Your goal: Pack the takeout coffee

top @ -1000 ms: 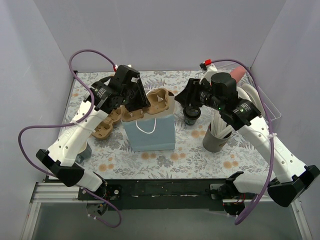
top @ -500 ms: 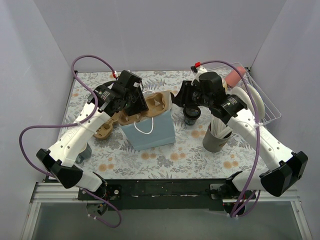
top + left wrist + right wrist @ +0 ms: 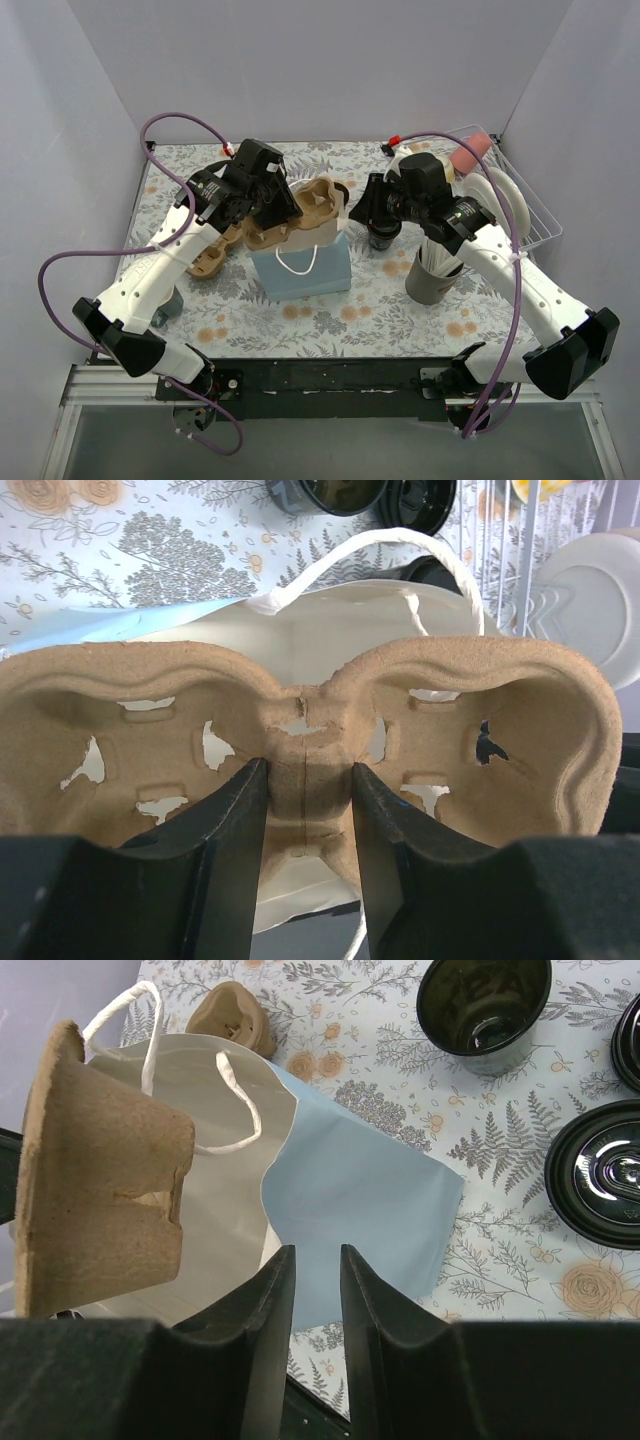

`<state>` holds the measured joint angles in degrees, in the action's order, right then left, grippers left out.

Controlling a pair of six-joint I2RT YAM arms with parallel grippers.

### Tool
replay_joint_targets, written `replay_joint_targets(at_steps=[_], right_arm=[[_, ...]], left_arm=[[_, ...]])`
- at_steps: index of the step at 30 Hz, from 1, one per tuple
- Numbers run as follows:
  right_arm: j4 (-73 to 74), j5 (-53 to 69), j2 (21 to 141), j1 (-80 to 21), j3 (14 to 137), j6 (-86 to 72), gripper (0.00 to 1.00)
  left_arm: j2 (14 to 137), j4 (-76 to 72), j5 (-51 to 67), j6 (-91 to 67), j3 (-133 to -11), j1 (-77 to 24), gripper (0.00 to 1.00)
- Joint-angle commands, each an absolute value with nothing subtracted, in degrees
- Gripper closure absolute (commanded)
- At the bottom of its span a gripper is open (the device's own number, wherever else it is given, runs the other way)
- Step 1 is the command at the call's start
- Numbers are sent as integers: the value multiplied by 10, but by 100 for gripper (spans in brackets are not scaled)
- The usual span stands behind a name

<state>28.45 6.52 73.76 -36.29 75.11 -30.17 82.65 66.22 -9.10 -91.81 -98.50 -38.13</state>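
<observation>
My left gripper (image 3: 305, 772) is shut on the middle web of a brown pulp cup carrier (image 3: 480, 695), which hangs over the open mouth of the light blue paper bag (image 3: 300, 268). In the top view, my left gripper (image 3: 272, 212) sits at the bag's back left. My right gripper (image 3: 357, 213) hovers at the bag's right rim. Its jaws stand narrowly apart, and the bag's blue side (image 3: 350, 1185) and the table top show through the gap of the right gripper (image 3: 317, 1255). The takeout coffee is black: one cup stands open (image 3: 485, 1005), a lidded one (image 3: 605, 1175) is beside it.
A second brown carrier (image 3: 207, 258) lies left of the bag. A grey holder with white utensils (image 3: 432, 276) stands under my right arm. A wire rack with white plates (image 3: 512, 200) fills the back right corner. A grey cup (image 3: 166, 305) stands near the left arm.
My right gripper has come down by the bag's right rim, and its jaws have narrowed. The carrier in my left gripper has shifted slightly over the bag.
</observation>
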Motion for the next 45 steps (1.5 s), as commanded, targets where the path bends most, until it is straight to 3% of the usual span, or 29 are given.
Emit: replay_joint_targets(at_steps=[1,19,25,45], right_arm=[[294,61,717,-367,749,-307,64],[324,32,713,-367,773,-305,60],[329,29,712,-367,778,-307,60],[338,11,702,-367,789,-308,55]], left_arm=[[810,637,-68,-941,-1005,-387,80],[816,615,-20,-968,-1051,-390,80],[795,592,-7,-970,-1017,-390,80],[807,671,-69,-915,-962,-393,79]])
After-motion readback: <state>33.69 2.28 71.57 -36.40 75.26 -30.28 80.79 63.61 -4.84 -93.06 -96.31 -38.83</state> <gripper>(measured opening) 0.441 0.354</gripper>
